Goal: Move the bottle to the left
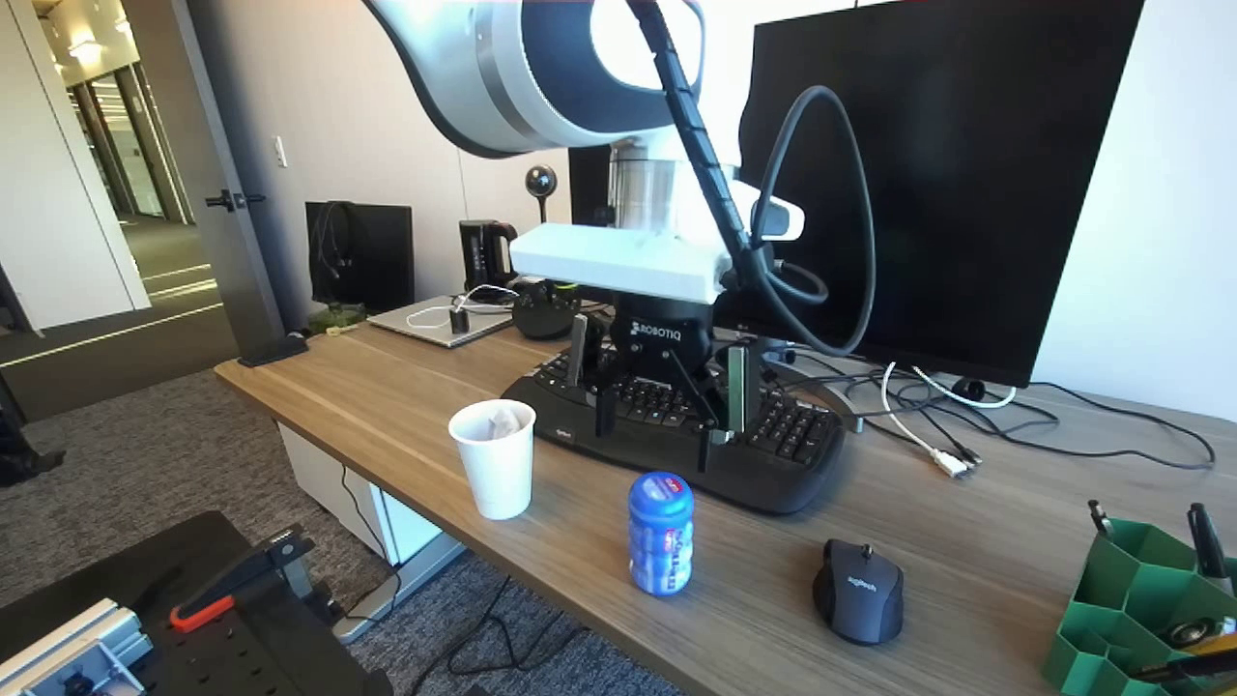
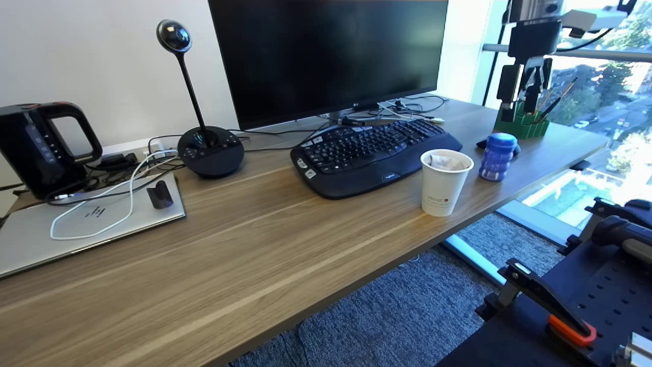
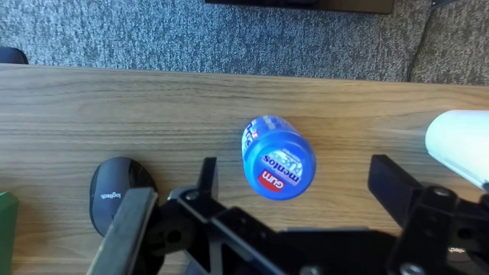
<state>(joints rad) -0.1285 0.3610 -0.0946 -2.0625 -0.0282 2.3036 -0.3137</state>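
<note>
Hovers over the bench (image 2: 254, 255) with the end effector (image 1: 654, 449) spread wide and grasping nothing. In the wrist view, frames the blue bottle (image 3: 277, 154) between the two fingers (image 3: 208, 175) without touching it, with "mentos" and "gum" legible on the lid (image 3: 282, 172). In both exterior views, has the bottle standing upright on the bench by the near edge, to the right of and apart from a white paper cup (image 1: 498, 474) with a pale crumpled scrap (image 1: 503, 423) inside. To the right of the bottle, has a dark mouse (image 1: 860, 592), and well to the right, a green pen holder (image 2: 527, 131). On the far side, has a black keyboard (image 2: 377, 153) in front of a large dark monitor (image 2: 331, 56). To the left in an exterior view, has a black camera stand (image 2: 211, 151), then a silver laptop (image 2: 25, 244) with a black kettle (image 2: 30, 153) at its far side.
</note>
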